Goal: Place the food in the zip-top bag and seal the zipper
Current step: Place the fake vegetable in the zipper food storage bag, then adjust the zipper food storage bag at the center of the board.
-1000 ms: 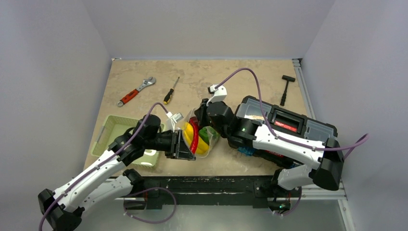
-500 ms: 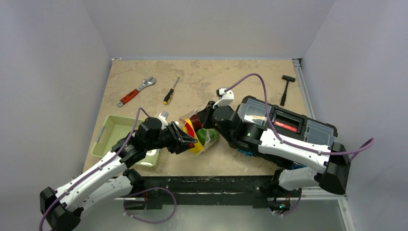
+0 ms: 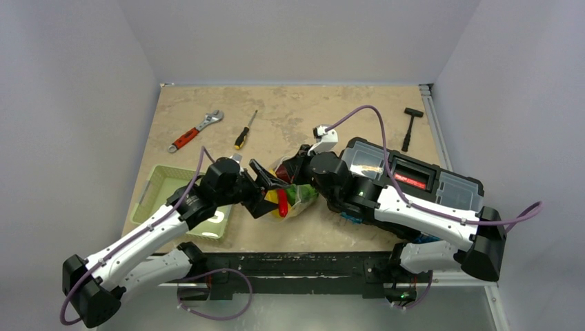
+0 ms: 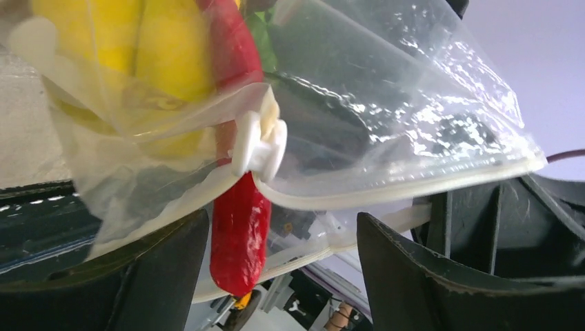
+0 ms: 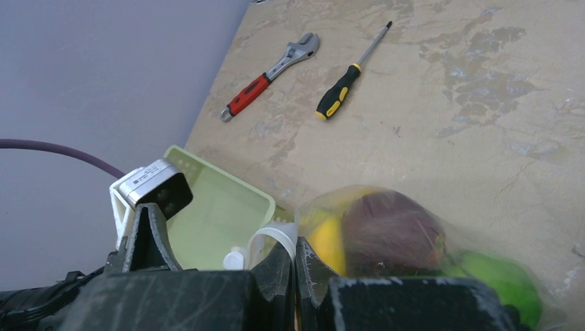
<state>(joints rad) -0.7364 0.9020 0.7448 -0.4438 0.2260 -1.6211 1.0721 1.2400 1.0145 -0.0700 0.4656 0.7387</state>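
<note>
The zip-top bag (image 3: 295,205) lies on the table between both grippers, holding yellow, maroon and green food. In the left wrist view the bag (image 4: 359,103) fills the frame. Its zipper (image 4: 414,185) carries a white slider (image 4: 261,143). The red chilli (image 4: 238,227) pokes out through the mouth beside the slider. My left gripper (image 4: 276,272) is open, its jaws standing either side of the bag's mouth edge. My right gripper (image 5: 295,261) is shut on the bag's edge (image 5: 359,234), with maroon food (image 5: 393,231) just behind it. In the top view the left gripper (image 3: 268,190) and right gripper (image 3: 294,164) nearly meet.
A pale green mesh basket (image 3: 164,185) sits under my left arm, also in the right wrist view (image 5: 214,207). A black toolbox (image 3: 414,176) lies under my right arm. A wrench (image 3: 195,131), a screwdriver (image 3: 245,131) and a hammer (image 3: 410,124) lie on the far table.
My left gripper has swung toward the far side along the bag's mouth. The bag has stayed at about the same height. My right gripper has shifted slightly right.
</note>
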